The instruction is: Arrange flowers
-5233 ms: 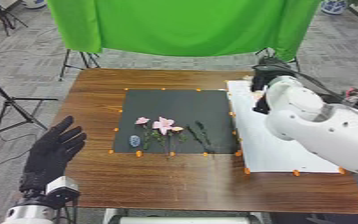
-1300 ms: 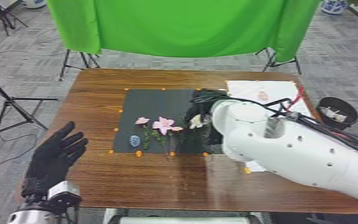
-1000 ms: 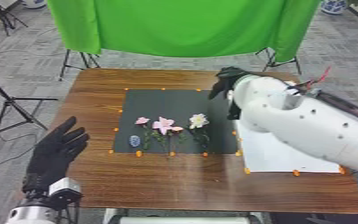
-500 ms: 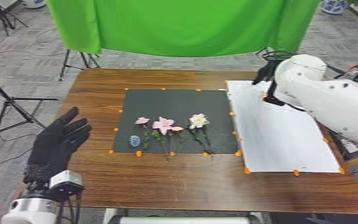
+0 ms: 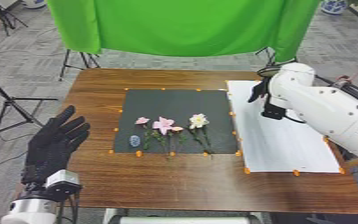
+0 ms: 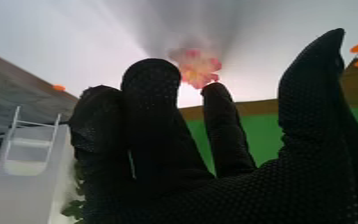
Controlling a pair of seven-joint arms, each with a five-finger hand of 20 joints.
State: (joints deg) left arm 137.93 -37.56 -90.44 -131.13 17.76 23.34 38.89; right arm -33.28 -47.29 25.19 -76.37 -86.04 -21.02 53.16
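Since the white bloom on a green stem (image 5: 198, 120) is lying in line with the rest on the square black mat (image 5: 162, 102), I'd say we're at the collecting step, going for another flower. My guess at the target is the pink ruffled flower (image 6: 198, 67) on the long white sheet (image 5: 282, 150), just past the black-gloved right hand (image 6: 167, 175). That hand's fingers are straightish and parted, thumb well out to the side, nothing pinched; can't tell if one fingertip touches the petals. Next move calls for getting thumb and fingers either side of it and closing gently, petals probably crush easily.

As for which way it points, no clue, I can't make out a stem, so no long axis either. The mat ones are easier: the big pink lily-like bloom (image 5: 164, 125) and small pink bud-like bloom (image 5: 142, 120) have heads away from the robot, stems toward it, and the blue oval flower spike (image 5: 135, 141) runs lengthwise too. Black-gloved left hand (image 5: 53, 147) is off by the table's left side, fingers straight and slightly spread, empty.
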